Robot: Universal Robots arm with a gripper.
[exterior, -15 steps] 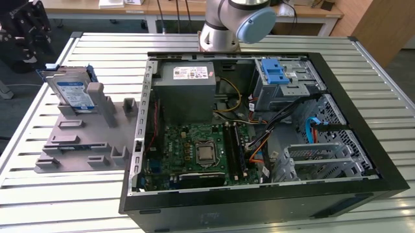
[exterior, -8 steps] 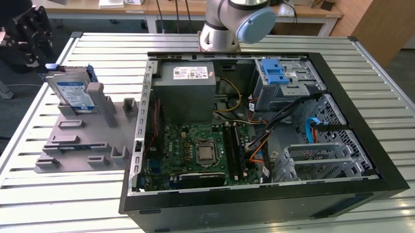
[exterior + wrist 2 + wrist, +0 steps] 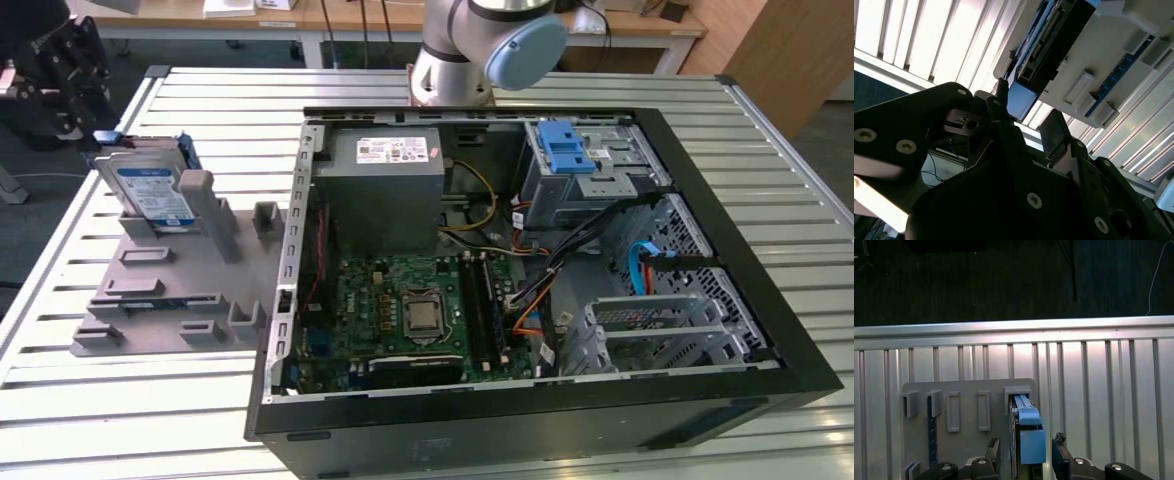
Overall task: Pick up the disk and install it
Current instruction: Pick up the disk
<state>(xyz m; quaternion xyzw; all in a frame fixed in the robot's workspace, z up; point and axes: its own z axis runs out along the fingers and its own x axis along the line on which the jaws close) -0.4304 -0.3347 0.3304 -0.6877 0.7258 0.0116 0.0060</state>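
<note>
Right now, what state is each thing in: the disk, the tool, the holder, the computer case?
disk: standing upright in the grey holder, not gripped.
tool: open, lined up on the disk's blue end, not clamped.
grey holder: flat on the table.
computer case: lying flat, side open, insides exposed.

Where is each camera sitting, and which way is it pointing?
Exterior view: high off the arm, looking down on the computer case; the arm's base shows.
First wrist view: on the wrist, looking past the open gripper at the disk standing in the grey holder.
Second wrist view: on the wrist, behind the gripper, looking slantwise at the disk.
Shared: all show the disk and holder.
</note>
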